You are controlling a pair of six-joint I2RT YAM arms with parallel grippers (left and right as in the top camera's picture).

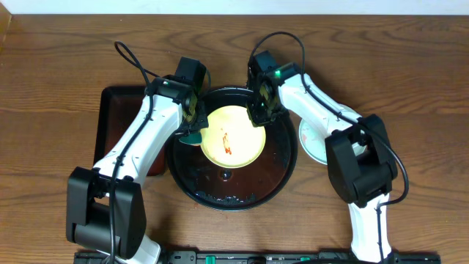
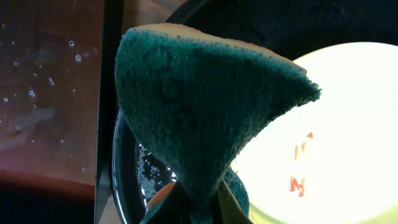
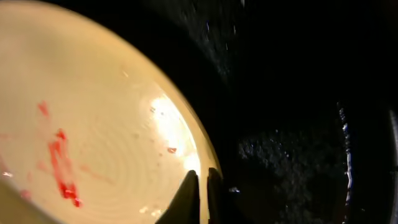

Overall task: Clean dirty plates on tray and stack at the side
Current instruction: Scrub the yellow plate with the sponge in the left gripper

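Slip risk: right gripper (image 3: pixel 200 190), jaws shut on just rim of yellow plate (image 3: pixel 93 124), cd lose it if left gripper (image 2: pixel 198 202), clamped on sponge (image 2: pixel 199 106), scrubs hard on wet tray (image 3: pixel 292 93).

Brown wood-grain table (image 1: pixel 58 59), planks running left to right. Large round glossy black tray with raised rim (image 1: pixel 220 199) at centre. Dark rectangular tray (image 1: pixel 117 110) just beside it on left, edges overlapping or touching, cannot tell which. Small round pale blue-green plate (image 1: pixel 309 143) flat on wood against round tray's right rim, partly hidden. Black strip (image 1: pixel 220 258) along near edge
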